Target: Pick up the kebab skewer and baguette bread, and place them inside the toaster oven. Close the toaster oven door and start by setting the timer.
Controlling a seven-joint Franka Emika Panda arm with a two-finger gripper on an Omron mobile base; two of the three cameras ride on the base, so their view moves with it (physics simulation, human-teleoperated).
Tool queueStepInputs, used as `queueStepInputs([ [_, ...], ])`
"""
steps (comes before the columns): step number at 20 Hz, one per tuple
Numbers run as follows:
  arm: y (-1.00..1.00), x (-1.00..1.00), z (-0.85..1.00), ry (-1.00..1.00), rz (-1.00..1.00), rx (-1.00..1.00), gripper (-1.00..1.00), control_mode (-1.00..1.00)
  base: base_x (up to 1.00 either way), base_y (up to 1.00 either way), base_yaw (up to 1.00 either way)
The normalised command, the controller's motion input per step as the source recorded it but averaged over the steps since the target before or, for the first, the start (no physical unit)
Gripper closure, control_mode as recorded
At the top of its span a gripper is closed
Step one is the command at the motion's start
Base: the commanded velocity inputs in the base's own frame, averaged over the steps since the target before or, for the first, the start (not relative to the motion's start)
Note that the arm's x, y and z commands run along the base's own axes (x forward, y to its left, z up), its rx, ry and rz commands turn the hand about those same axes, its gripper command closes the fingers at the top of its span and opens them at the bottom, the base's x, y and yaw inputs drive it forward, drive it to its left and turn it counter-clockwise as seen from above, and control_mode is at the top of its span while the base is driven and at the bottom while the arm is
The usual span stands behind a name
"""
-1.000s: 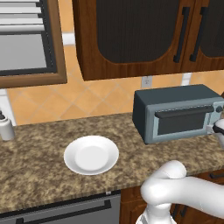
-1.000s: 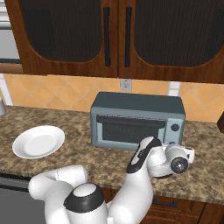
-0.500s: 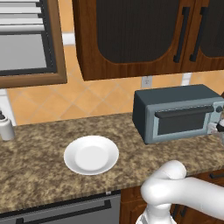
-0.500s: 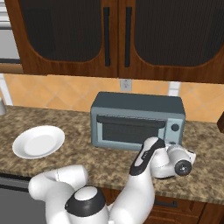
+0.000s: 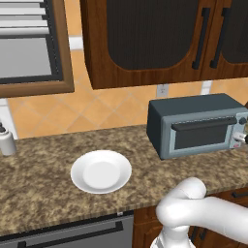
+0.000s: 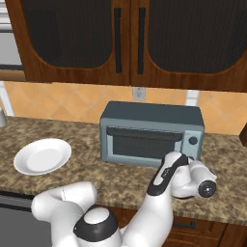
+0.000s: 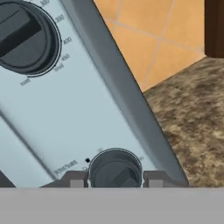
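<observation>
The toaster oven (image 6: 150,136) stands on the surface (image 6: 91,173) with the toaster oven door (image 6: 144,145) shut. The fingers (image 7: 76,180) are open on either side of the lower timer knob (image 7: 115,169), evidently positioned to set it. The white plate (image 5: 101,171) lies bare, so the food is presumably inside.

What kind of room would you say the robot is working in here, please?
Most likely a home kitchen: a granite-look counter carries a toaster oven and a white plate, with dark wood wall cabinets above a tiled backsplash.
</observation>
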Motion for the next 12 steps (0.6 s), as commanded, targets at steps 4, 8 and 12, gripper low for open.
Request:
queueStepInputs([
  [4, 0.00, 0.00, 0.00, -0.02, -0.03, 0.28, 1.00, -1.00, 0.00, 0.00, 0.00],
  [8, 0.00, 0.00, 0.00, -0.02, -0.03, 0.29, 1.00, -1.00, 0.00, 0.00, 0.00],
  [12, 0.00, 0.00, 0.00, -0.02, -0.04, 0.27, 1.00, -1.00, 0.00, 0.00, 0.00],
])
